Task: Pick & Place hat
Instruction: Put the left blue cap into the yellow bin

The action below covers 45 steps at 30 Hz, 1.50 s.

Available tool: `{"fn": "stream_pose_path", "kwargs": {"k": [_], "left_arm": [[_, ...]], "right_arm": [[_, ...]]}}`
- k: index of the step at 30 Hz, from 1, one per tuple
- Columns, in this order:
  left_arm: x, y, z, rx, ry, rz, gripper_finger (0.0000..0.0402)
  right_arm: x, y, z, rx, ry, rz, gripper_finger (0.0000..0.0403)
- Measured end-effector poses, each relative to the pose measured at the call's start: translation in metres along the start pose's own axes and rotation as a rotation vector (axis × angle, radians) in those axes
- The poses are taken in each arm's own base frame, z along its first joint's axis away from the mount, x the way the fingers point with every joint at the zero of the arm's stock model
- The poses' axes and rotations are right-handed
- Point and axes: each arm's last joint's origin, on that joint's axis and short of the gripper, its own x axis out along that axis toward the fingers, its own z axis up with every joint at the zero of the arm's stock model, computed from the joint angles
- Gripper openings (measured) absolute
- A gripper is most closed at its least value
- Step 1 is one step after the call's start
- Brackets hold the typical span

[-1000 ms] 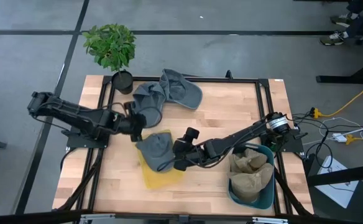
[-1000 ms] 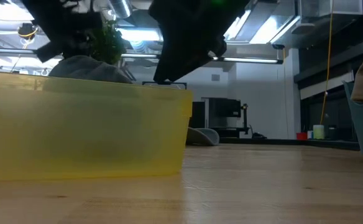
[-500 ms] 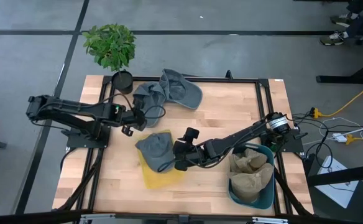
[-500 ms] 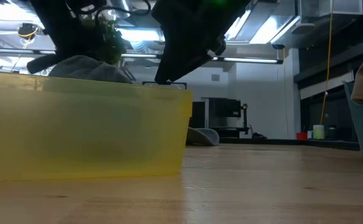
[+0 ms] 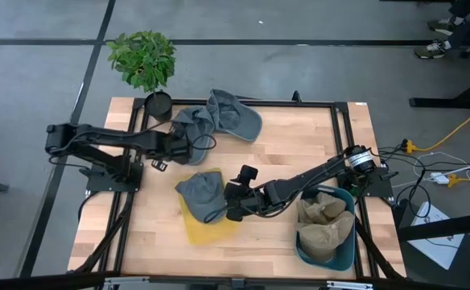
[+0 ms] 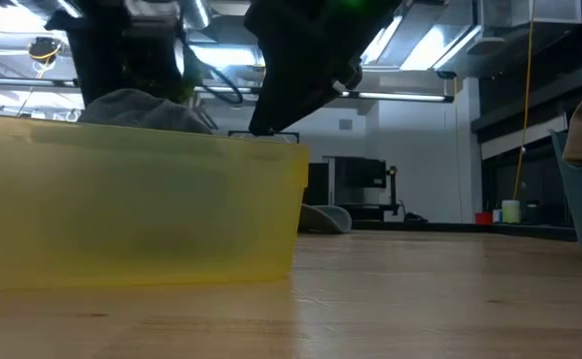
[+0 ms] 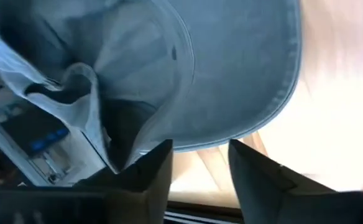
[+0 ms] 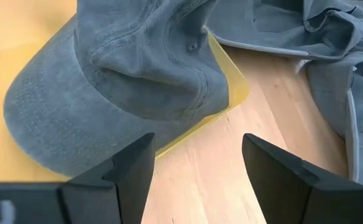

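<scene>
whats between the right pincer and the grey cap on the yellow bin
Only bare wooden tabletop; the right wrist view shows the open right pincer just short of the cap and bin.

- I'm seeing one hat (image 5: 200, 191) lying on the tray (image 5: 207, 228), near centre.
- More hats (image 5: 219, 119) are piled behind it.
- A plant (image 5: 144, 60) is standing far left.
- The bin (image 5: 334, 252) is sitting near right.

Worktop (image 5: 299, 153) showing pale wood planks, smooth, faint sheen. Grey hat (image 8: 125, 81) looking like matt brushed cloth, stitched seams showing. Yellow bin (image 6: 132, 214) appearing translucent plastic, slightly glossy. Teal tub (image 5: 344, 254) looking smooth plastic, holding tan cloth hats (image 5: 325, 217). Gripper fingers (image 8: 281, 177) looking matt dark plastic.
</scene>
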Motion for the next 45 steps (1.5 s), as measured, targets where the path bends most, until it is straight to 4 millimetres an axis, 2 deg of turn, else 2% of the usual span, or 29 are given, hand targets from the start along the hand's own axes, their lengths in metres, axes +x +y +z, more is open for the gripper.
{"fn": "stream_pose_path", "kwargs": {"k": [4, 8, 24, 32, 38, 45], "left_arm": [[0.010, 0.001, 0.002, 0.038, 0.032, -0.050, 0.0183], [0.016, -0.001, 0.003, 0.102, 0.080, -0.074, 0.0195], [0.033, -0.005, 0.013, 0.281, 0.153, -0.103, 0.0189], [0.046, -0.002, 0.029, 0.293, 0.106, -0.051, 0.0175], [0.050, -0.003, 0.031, 0.275, 0.135, -0.045, 0.0134], [0.041, -0.002, 0.029, 0.122, 0.111, -0.011, 0.0016]], "right_arm": [[0.000, 0.001, 0.000, 0.001, 0.003, 0.006, 0.0241], [0.000, 0.001, -0.001, -0.001, 0.004, 0.007, 0.0241], [0.000, 0.002, -0.002, -0.007, 0.028, 0.048, 0.0241], [0.000, 0.002, -0.002, -0.007, 0.028, 0.048, 0.0241], [0.000, 0.002, -0.002, -0.011, 0.028, 0.046, 0.0241], [0.000, 0.002, -0.003, -0.013, 0.031, 0.044, 0.0241]]}}
